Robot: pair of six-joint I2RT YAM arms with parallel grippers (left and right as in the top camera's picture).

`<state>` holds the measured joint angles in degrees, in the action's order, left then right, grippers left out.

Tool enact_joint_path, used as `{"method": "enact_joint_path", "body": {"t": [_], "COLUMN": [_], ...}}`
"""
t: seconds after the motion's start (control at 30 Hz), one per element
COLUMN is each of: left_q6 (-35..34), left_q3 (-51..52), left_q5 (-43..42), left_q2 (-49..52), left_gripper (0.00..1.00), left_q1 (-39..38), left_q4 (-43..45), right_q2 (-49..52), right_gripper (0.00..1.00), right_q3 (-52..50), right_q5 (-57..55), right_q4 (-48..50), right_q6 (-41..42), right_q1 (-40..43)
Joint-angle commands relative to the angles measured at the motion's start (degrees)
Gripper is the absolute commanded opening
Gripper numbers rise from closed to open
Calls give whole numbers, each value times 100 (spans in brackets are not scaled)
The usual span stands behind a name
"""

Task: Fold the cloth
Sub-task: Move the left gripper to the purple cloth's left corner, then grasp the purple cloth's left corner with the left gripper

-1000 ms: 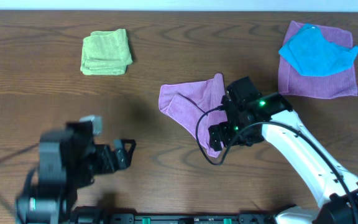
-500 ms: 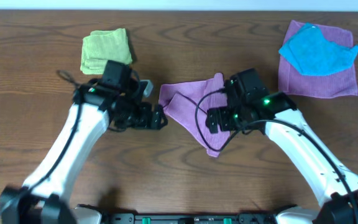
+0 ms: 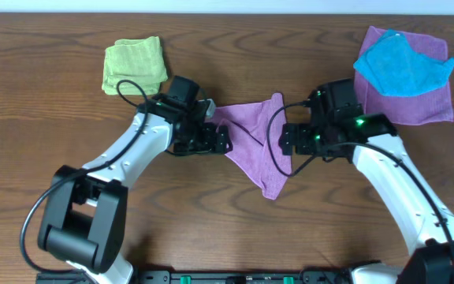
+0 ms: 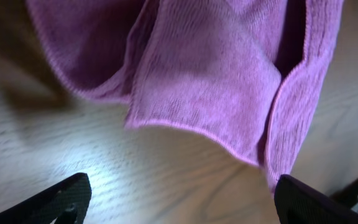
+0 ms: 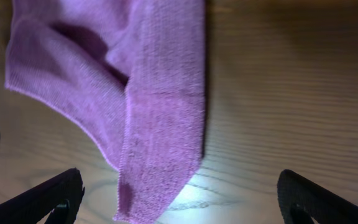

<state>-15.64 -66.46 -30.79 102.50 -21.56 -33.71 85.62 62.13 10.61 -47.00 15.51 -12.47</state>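
Left pincer (image 3: 221,142) and right pincer (image 3: 287,140) both gape wide, empty; crumpled cloth (image 3: 251,154) lies between them on the surface (image 3: 211,229).

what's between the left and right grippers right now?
Only the crumpled purple cloth, with the left gripper and right gripper at its two sides. The overhead view shows it.

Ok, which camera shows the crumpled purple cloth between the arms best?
Overhead. It shows most of the cloth, a rumpled triangle narrowing toward the robot. The left wrist view catches only its overlapping layers and hem close up; the right wrist view shows much of it, with its layers and lower tip.
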Motion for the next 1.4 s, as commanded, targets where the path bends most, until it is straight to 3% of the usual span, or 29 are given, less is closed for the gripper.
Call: {"method": "enact_joint_path", "body": {"t": [0.0,0.23,0.47,0.5,0.63,0.7,0.77,0.87,0.93,1.0,1.03,1.33,1.37], "left_q6": [-461,-984,-1346,-1384,-1534,-1578,-1591,-1589,-1589,-1589,-1589,-1567,-1567], "left_q3": [-94,-94,-94,-94,-94,-94,-94,-94,-94,-94,-94,-94,-94], "left_q5": [122,144,240,243,221,223,267,275,289,293,293,444,442], "left_q2": [179,411,575,575,575,573,575,575,575,575,575,575,575], "left_gripper": [95,95,96,99,60,54,38,38,31,9,7,6,23], "left_q1": [-35,-39,-87,-94,-146,-177,-210,-245,-249,-247,-247,-247,-247], "left_q4": [284,1036,1200,1200,1261,1281,1279,1279,1281,1279,1279,1226,1211], "right_q2": [-7,-7,-7,-7,-7,-7,-7,-7,-7,-7,-7,-7,-7], "right_gripper": [99,99,99,99,99,99,99,99,99,99,99,99,99], "right_q3": [17,17,17,17,17,17,17,17,17,17,17,17,17], "right_q5": [-28,-7,-9,-11,-11,-11,-11,-13,-11,-11,-11,-7,-7], "right_q4": [35,50,55,55,90,105,118,118,118,118,118,42,4], "right_q6": [-17,-101,-234,-234,-236,-234,-234,-251,-251,-251,-249,-251,-251], "right_q1": [188,254,254,254,254,254,254,254,254,254,254,249,247]}}
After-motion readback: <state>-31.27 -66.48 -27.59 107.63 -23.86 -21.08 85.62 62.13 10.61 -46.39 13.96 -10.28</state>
